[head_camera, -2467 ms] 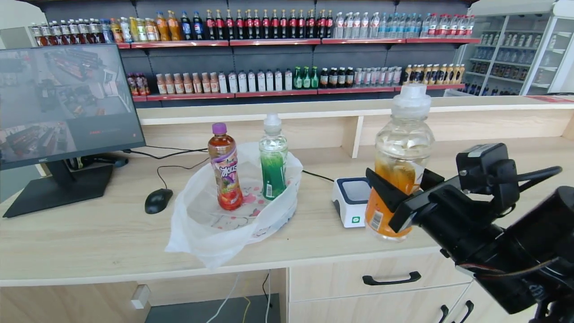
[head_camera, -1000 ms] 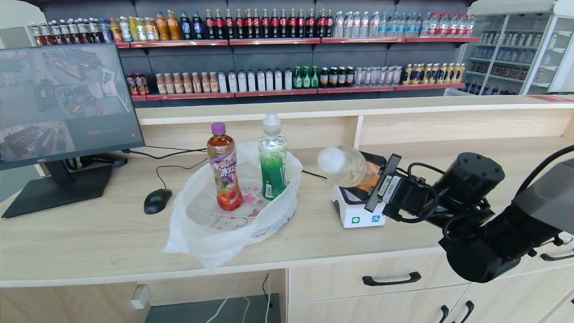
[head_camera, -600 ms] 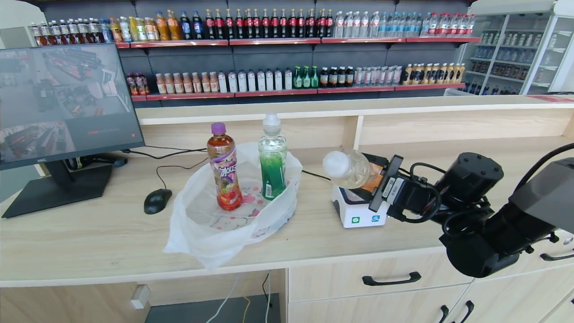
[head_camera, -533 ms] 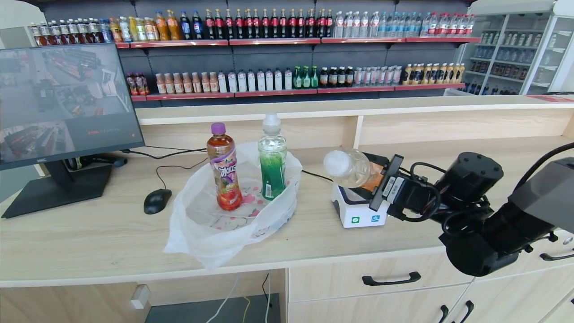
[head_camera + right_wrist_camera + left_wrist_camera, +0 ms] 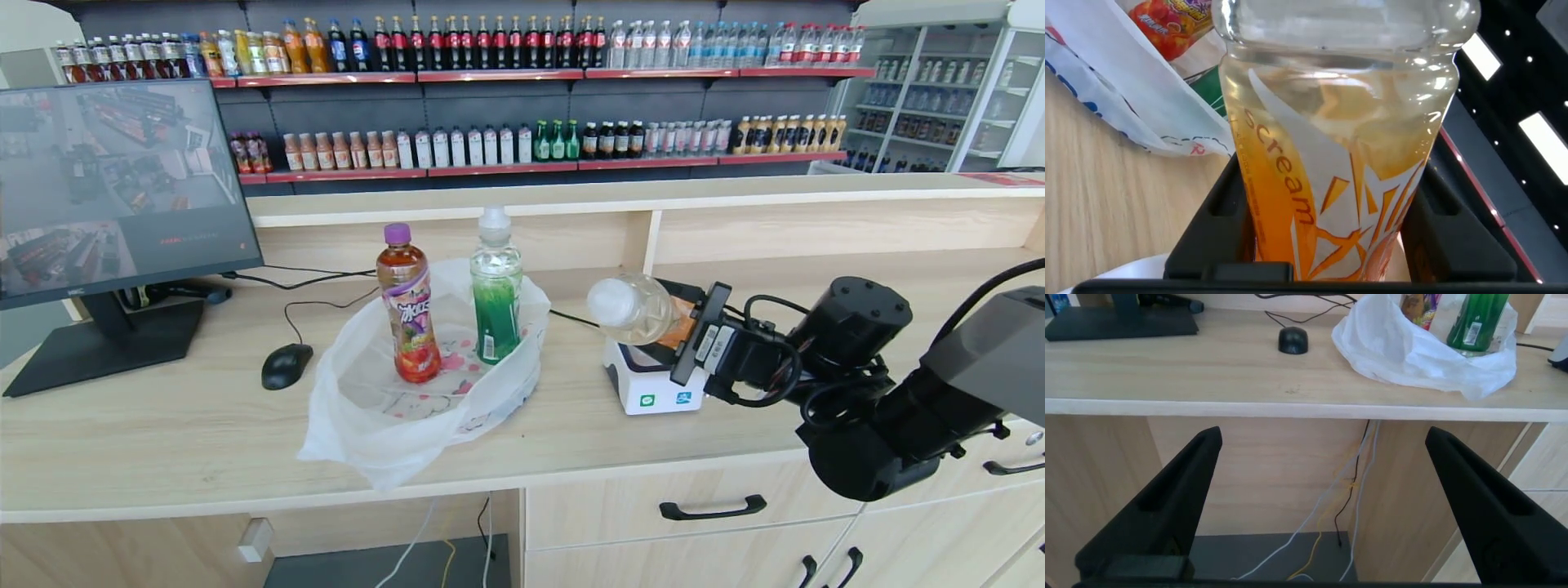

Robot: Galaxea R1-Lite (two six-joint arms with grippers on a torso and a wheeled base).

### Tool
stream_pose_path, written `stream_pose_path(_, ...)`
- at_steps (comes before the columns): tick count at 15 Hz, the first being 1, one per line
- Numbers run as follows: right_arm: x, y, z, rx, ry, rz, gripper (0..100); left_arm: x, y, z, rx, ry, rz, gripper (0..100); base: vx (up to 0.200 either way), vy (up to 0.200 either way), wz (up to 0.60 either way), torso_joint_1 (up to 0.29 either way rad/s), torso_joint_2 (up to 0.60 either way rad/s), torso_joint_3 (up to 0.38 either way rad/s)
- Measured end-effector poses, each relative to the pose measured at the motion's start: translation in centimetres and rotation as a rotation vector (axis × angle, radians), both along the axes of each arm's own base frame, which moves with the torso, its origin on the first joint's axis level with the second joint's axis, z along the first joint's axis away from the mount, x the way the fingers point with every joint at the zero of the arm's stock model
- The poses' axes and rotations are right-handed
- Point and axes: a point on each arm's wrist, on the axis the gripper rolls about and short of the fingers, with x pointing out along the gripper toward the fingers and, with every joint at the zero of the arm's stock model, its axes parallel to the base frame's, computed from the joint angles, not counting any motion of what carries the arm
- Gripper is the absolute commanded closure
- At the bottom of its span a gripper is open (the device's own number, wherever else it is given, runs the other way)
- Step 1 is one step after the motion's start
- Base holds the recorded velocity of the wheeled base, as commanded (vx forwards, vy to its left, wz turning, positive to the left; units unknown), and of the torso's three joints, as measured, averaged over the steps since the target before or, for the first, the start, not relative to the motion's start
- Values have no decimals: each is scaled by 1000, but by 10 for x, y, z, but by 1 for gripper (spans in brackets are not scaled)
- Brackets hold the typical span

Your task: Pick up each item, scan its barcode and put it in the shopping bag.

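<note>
The right gripper [image 5: 692, 325] pinches an orange-labelled bottle [image 5: 633, 309] low on its body, its dark fingers [image 5: 1212, 233] pressed against both sides of the label. The bottle lies tipped onto its side in the air, white cap pointing towards the counter's left end, and it hangs directly over the white scanner [image 5: 645, 390], close above its top face; whether the two touch cannot be told. The scanner sits on the counter [image 5: 163, 445] right of the middle, about halfway between the front edge and the raised back ledge. Just to its left the white shopping bag [image 5: 384, 412] lies open, slumped towards the front edge, with a red bottle with a purple cap [image 5: 408, 314] and a green bottle [image 5: 496, 306] standing upright inside it. A black mouse [image 5: 286, 365] rests left of the bag, and a monitor [image 5: 114, 188] stands at the counter's left end. The left gripper [image 5: 1323, 441] hangs below the front edge of the counter, its two fingers spread wide apart and holding nothing.
</note>
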Motion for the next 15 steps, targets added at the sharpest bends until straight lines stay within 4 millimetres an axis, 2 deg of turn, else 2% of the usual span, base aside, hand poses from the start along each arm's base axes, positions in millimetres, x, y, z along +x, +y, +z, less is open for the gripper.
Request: stream_pose_path(15, -2, 3, 1, -4, -10, 15, 100, 0, 0, 0, 0, 0, 0, 0, 0, 0, 0, 0, 0, 0)
